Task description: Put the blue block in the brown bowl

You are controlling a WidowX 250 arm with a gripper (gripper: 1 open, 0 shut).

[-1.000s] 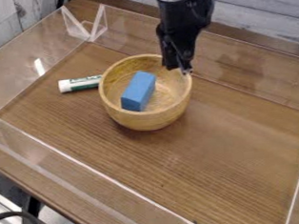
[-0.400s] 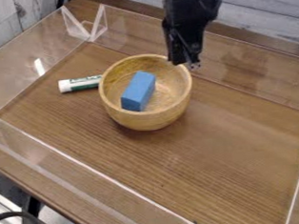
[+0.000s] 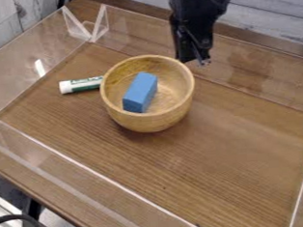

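The black gripper (image 3: 197, 55) hangs with its fingers drawn together and nothing between them, pointing steeply down just past the far right rim of the brown bowl (image 3: 167, 113). Its tips sit above the rim line, clear of the wood, while the dark arm rises straight up and out of the top of the picture.

The blue block (image 3: 140, 91) lies inside the bowl, leaning toward the left inner wall with one long face turned up. The bowl stands near the middle of the wooden table (image 3: 209, 170).

Left of the bowl, just beside its wall, a white marker with a green label (image 3: 80, 85) lies flat, pointing toward the bowl. Clear plastic walls (image 3: 27, 152) border the tabletop at the left, the near side and the right, and a folded piece of clear plastic (image 3: 87, 24) stands at the far left corner. Bare wood stretches right of and in front of the bowl as far as the walls.
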